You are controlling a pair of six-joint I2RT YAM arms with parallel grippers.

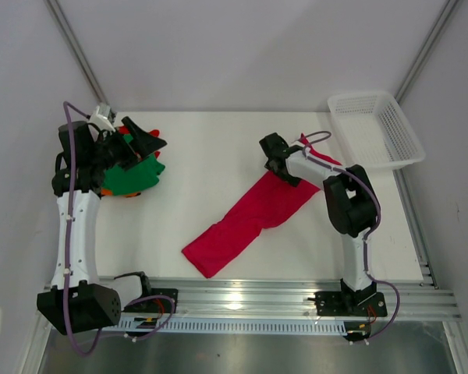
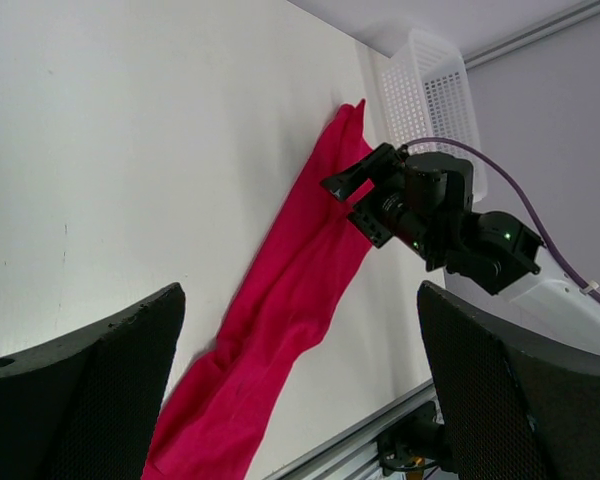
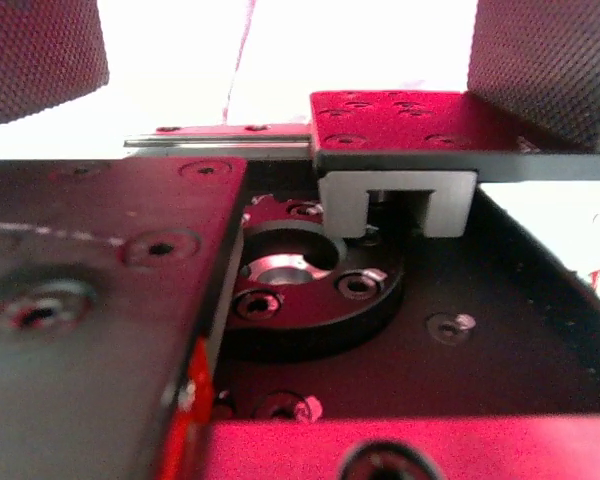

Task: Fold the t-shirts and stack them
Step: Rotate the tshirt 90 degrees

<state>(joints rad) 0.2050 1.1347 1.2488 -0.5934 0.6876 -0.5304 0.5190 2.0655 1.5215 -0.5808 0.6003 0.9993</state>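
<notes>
Stacked so far: green and orange t-shirts (image 1: 132, 178) sit in a heap at the far left of the tabletop (image 1: 218, 140) (whether they are neatly folded, I cannot tell).
Being worked: crimson t-shirt (image 1: 246, 218) lies mid-tabletop as a long narrow diagonal strip, seemingly only partly folded.
Right hand (image 1: 285, 167): released, jaws apart at the strip's far end.
Left hand (image 1: 139, 148): released, jaws wide, over the heap.
Remaining: fold the crimson one shorter, then stack it.

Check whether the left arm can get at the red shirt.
Probably yes: only bare table lies between the open left pincer and the red shirt's near end; the right pincer is at the far end.
</notes>
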